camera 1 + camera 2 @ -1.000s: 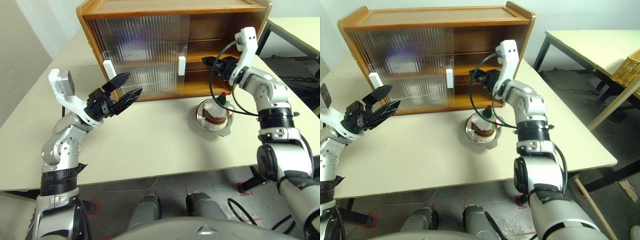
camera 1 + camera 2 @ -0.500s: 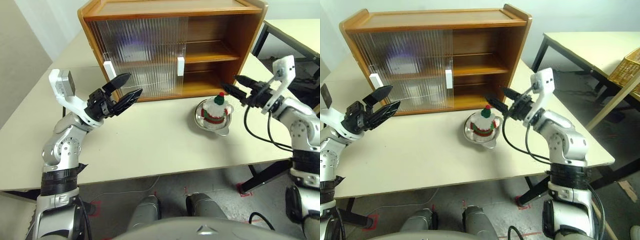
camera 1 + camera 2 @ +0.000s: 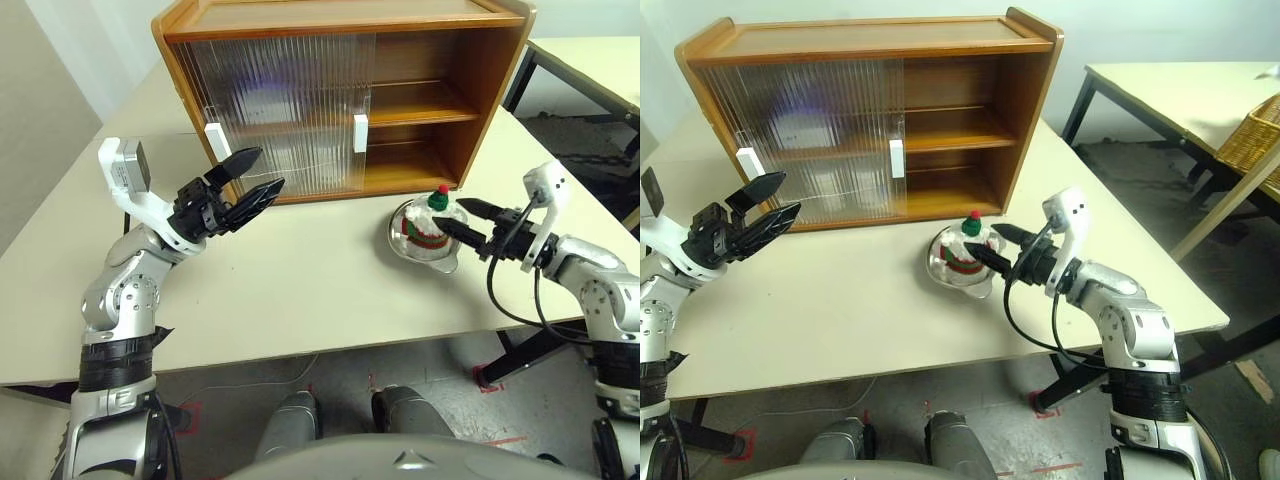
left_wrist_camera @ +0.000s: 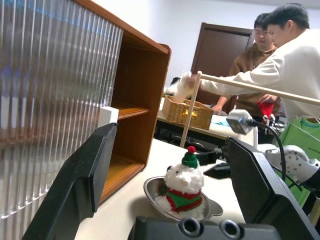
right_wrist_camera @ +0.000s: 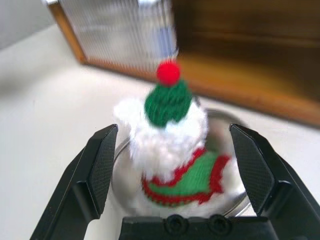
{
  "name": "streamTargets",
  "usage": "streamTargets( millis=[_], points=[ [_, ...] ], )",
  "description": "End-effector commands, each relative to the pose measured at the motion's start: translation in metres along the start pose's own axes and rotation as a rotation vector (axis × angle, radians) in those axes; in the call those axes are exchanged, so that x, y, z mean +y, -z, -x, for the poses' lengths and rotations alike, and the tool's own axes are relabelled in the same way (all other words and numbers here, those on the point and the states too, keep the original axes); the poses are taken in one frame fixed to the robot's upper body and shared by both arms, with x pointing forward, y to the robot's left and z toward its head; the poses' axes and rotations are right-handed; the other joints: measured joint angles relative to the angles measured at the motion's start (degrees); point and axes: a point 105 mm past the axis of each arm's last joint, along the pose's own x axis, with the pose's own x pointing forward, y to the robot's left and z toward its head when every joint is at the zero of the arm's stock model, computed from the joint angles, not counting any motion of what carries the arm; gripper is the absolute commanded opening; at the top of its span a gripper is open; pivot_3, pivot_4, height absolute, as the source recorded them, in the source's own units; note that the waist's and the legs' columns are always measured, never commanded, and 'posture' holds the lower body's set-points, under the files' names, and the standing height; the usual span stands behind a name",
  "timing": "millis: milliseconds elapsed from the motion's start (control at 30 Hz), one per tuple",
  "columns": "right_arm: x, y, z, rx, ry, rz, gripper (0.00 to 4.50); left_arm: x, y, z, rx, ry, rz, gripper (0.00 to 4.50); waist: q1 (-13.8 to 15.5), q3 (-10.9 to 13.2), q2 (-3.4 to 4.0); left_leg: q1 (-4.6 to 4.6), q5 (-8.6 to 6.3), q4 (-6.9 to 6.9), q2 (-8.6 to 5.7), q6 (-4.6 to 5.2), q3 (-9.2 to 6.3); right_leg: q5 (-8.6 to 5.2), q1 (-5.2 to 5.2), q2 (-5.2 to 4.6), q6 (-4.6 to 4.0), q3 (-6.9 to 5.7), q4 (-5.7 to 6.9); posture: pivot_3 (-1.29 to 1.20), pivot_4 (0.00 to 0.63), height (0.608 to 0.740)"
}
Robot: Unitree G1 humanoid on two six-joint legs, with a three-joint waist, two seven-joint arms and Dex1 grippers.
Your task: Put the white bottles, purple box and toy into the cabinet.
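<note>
Right gripper (image 3: 471,220): I've pulled it out of the cabinet (image 3: 440,90), fingers spread, level with toy (image 3: 430,222).
Left gripper (image 3: 252,177): spread, idle.
Next: I grab toy.

toy (image 3: 430,220) in bowl (image 3: 449,257), front of cabinet (image 3: 340,90) on table (image 3: 300,290)

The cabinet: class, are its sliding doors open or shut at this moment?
Open on one side. The cabinet has both ribbed doors slid to the robot's left, leaving the right half's shelf exposed.
</note>
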Motion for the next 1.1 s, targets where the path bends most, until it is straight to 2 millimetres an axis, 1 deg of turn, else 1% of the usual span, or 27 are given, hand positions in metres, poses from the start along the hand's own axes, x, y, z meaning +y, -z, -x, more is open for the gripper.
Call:
streamTargets(
  millis=[33, 367, 600, 667, 733, 867, 933, 1000, 1067, 1100],
  points=[
    [0.003, 0.014, -0.002, 0.061, -0.020, 0.014, 4.47, -0.001, -0.001, 0.001, 0.013, 0.001, -0.006, 4.50, 0.06, 0.00, -0.01, -0.01, -0.02, 0.00, 0.00, -0.02, 0.00, -0.04, -0.01, 0.00, -0.01, 0.00, -0.01, -0.08, 0.065, 0.740],
    [0.001, 0.026, -0.011, 0.078, -0.018, 0.007, 4.47, -0.001, -0.004, 0.000, 0.016, 0.004, -0.013, 4.50, 0.18, 0.00, -0.01, -0.02, -0.12, -0.04, 0.00, -0.07, 0.00, -0.24, -0.04, 0.00, 0.02, 0.00, -0.01, -0.08, 0.062, 0.740],
    [-0.002, 0.026, -0.019, 0.072, -0.007, 0.006, 4.47, -0.001, -0.005, -0.001, 0.014, 0.001, -0.019, 4.50, 0.19, 0.00, -0.01, 0.00, -0.12, -0.05, 0.01, -0.07, -0.03, -0.24, -0.03, 0.00, 0.02, 0.00, 0.01, -0.07, 0.060, 0.740],
    [-0.004, 0.025, -0.020, 0.070, 0.002, 0.009, 4.10, -0.001, -0.005, -0.001, 0.013, -0.001, -0.020, 4.50, 0.21, 0.00, -0.01, -0.01, -0.12, -0.05, 0.01, -0.07, -0.03, -0.24, -0.03, 0.00, 0.02, -0.01, 0.01, -0.07, 0.060, 0.740],
    [-0.005, 0.025, -0.020, 0.070, 0.004, 0.011, 3.58, -0.001, -0.005, -0.001, 0.013, -0.002, -0.020, 4.50, 0.26, 0.00, -0.01, -0.01, -0.12, -0.05, 0.01, -0.08, -0.03, -0.24, -0.03, 0.00, 0.02, -0.01, 0.00, -0.07, 0.060, 0.740],
    [-0.006, 0.024, -0.020, 0.068, 0.007, 0.017, 1.94, -0.001, -0.005, -0.001, 0.012, -0.002, -0.020, 4.50, 0.26, 0.00, -0.01, 0.00, -0.16, -0.06, 0.01, -0.12, -0.04, -0.26, -0.04, 0.00, -0.02, -0.01, 0.00, -0.07, 0.061, 0.740],
    [-0.007, 0.022, -0.020, 0.065, 0.008, 0.022, 1.25, -0.001, -0.005, -0.002, 0.013, -0.001, -0.021, 4.50, 0.26, 0.00, -0.01, 0.00, -0.17, -0.07, 0.02, -0.14, -0.04, -0.27, -0.04, 0.00, -0.03, -0.01, 0.00, -0.07, 0.059, 0.740],
    [-0.008, 0.014, -0.020, 0.048, 0.005, 0.028, 0.68, -0.001, -0.004, -0.002, 0.015, 0.002, -0.021, 4.50, 0.25, 0.00, -0.01, 0.00, -0.17, -0.07, 0.02, -0.14, -0.04, -0.28, -0.05, 0.00, -0.03, -0.01, 0.00, -0.08, 0.058, 0.740],
    [-0.008, 0.007, -0.019, 0.030, -0.001, 0.031, 0.27, -0.001, -0.003, -0.002, 0.016, 0.003, -0.021, 4.50, 0.21, 0.00, -0.01, 0.00, -0.17, -0.07, 0.02, -0.14, -0.03, -0.28, -0.05, 0.00, -0.03, -0.01, 0.01, -0.08, 0.058, 0.740],
    [-0.008, 0.004, -0.019, 0.023, -0.005, 0.029, 0.18, 0.000, -0.003, -0.003, 0.016, 0.003, -0.021, 4.50, 0.20, 0.00, -0.01, 0.00, -0.17, -0.07, 0.02, -0.14, -0.03, -0.28, -0.05, 0.00, -0.03, -0.01, 0.01, -0.08, 0.058, 0.740]
  ],
)
